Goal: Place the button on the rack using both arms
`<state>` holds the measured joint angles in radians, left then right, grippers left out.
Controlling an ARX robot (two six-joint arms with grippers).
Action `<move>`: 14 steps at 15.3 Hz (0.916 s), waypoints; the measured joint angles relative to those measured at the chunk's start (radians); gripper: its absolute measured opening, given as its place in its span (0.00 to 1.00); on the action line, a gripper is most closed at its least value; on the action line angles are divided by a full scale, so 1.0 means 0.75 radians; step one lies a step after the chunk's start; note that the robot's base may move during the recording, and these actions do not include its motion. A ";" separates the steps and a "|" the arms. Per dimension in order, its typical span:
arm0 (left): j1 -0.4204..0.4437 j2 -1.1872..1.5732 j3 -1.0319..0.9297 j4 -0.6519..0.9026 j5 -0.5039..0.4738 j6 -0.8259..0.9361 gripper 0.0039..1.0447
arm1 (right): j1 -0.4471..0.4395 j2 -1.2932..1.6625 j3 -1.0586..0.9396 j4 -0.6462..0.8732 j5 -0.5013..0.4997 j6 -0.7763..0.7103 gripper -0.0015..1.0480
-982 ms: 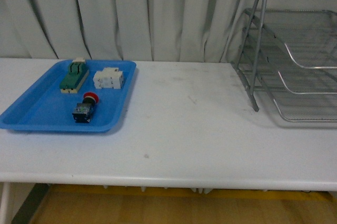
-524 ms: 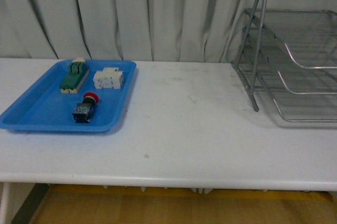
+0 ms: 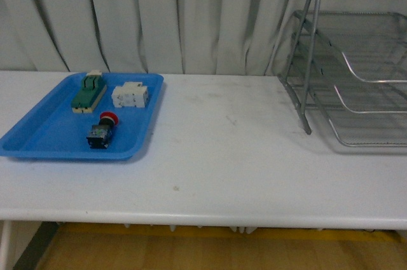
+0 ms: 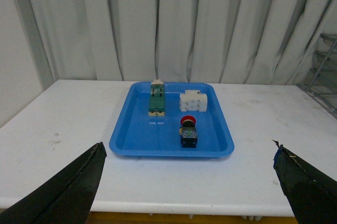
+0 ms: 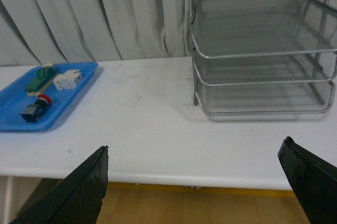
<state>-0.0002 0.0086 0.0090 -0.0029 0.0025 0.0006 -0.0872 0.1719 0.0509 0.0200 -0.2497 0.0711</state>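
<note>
So the blue tray point(image 3: 38, 138) sat on the left side of the white desk point(image 3: 229, 162) with three things in it. The button point(image 3: 102, 131) was lying on its side in the near half of the tray, red cap pointing back toward the curtain point(image 3: 159, 16). Behind it were a green block point(image 3: 89, 91) toward the tray's far left and a white part point(image 3: 130, 95) just beside that, on the right. None of the three touched each other. The button's dark body was too blurry to read any detail off it.

The rack point(image 3: 356, 67) stood well apart from the tray, over on the right end of the desk. Its right side was cut off in the front view. The right wrist view caught all three mesh tiers, though the top of the frame ran out of the picture. The left wrist view only got a sliver of it at the edge.

The left gripper point(image 4: 188, 149) was released, jaws spread wide and facing the tray. The right gripper point(image 5: 195, 147) was released too, jaws wide and facing the rack. Only the dark finger ends showed for either one, the rest was out of the shot.
</note>
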 joint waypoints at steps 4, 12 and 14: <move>0.000 0.000 0.000 -0.001 -0.003 0.000 0.94 | -0.040 0.667 0.228 0.631 -0.136 0.130 0.94; 0.000 0.000 0.000 0.000 -0.004 0.000 0.94 | -0.400 2.037 0.907 1.402 -0.100 1.159 0.94; 0.000 0.000 0.000 0.000 -0.004 -0.001 0.94 | -0.400 2.178 0.906 1.552 -0.151 1.387 0.94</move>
<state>-0.0002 0.0086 0.0090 -0.0029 -0.0002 0.0002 -0.3870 1.8053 0.7307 1.1843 -0.3626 1.1114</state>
